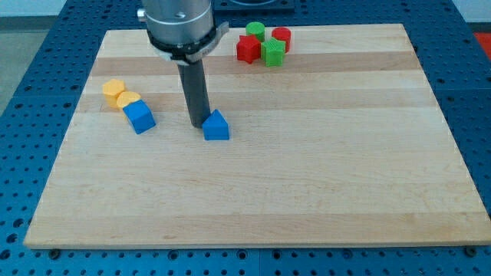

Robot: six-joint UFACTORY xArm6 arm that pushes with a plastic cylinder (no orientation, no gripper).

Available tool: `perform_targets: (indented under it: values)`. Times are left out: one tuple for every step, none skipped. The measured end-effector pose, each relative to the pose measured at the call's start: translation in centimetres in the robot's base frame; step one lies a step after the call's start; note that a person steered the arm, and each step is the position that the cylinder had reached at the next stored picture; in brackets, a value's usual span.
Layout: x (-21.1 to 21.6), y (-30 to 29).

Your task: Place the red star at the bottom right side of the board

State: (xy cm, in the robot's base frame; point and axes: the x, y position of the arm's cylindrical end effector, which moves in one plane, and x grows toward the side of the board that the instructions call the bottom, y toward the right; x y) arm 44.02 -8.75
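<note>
The red star [247, 48] lies near the view's top, right of centre, on the wooden board [307, 176]. It touches a green star-shaped block [272, 52], with a green cylinder [255, 31] and a red cylinder [281, 37] just behind them. My tip [198, 124] rests on the board left of centre, far below and left of the red star. It stands right beside the left side of a blue house-shaped block [216, 126].
A blue cube [139, 116] and two yellow blocks [113, 90] [128, 100] sit at the board's left side. The arm's grey body [179, 27] hangs over the board's top edge. A blue perforated table surrounds the board.
</note>
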Motion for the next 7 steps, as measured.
perform_targets:
  values:
    - [0.1, -1.8]
    - [0.9, -6.3]
    - [1.8, -10.2]
    - [2.2, -12.3]
    - [1.3, -13.8]
    - [-1.2, -10.0]
    - [-0.4, -1.9]
